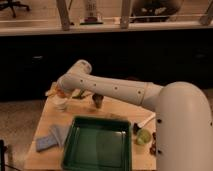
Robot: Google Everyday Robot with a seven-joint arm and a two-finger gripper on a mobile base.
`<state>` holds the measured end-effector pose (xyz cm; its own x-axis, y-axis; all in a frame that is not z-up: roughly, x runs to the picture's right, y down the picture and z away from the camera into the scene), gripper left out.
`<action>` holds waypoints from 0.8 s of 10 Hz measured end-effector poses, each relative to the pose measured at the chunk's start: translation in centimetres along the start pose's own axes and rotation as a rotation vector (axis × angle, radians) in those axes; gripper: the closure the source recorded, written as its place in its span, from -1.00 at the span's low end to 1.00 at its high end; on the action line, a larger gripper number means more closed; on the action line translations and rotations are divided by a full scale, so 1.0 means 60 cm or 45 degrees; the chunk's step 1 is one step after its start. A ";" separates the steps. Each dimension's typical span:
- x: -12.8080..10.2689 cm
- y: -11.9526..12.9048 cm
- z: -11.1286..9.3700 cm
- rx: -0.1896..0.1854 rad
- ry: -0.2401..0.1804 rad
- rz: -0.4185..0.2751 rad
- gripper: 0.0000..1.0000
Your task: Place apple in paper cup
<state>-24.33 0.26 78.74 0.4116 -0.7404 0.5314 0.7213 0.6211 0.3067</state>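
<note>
The paper cup (pixel 60 104) stands near the far left corner of the wooden table (pixel 47 122). A red-orange bit of the apple (pixel 60 93) shows right above the cup's mouth, under the end of my arm. My gripper (pixel 61 90) is directly over the cup, at the apple, mostly hidden behind the white wrist. I cannot tell whether the apple rests on the cup or hangs just above it.
A small dark metallic cup (pixel 98 101) stands right of the paper cup, under my forearm. A large green tray (pixel 97 145) fills the table's front middle. A blue cloth (pixel 50 137) lies at its left. A green round thing (pixel 143 136) and a white utensil (pixel 145 121) lie at the right.
</note>
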 end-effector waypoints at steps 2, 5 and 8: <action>0.000 -0.011 0.006 -0.020 -0.043 -0.003 0.95; 0.006 -0.023 0.013 -0.058 -0.090 -0.006 0.95; 0.006 -0.033 0.023 -0.088 -0.121 -0.011 0.95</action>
<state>-26.36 -0.88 79.41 0.3530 -0.7161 0.6022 0.7628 0.5929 0.2579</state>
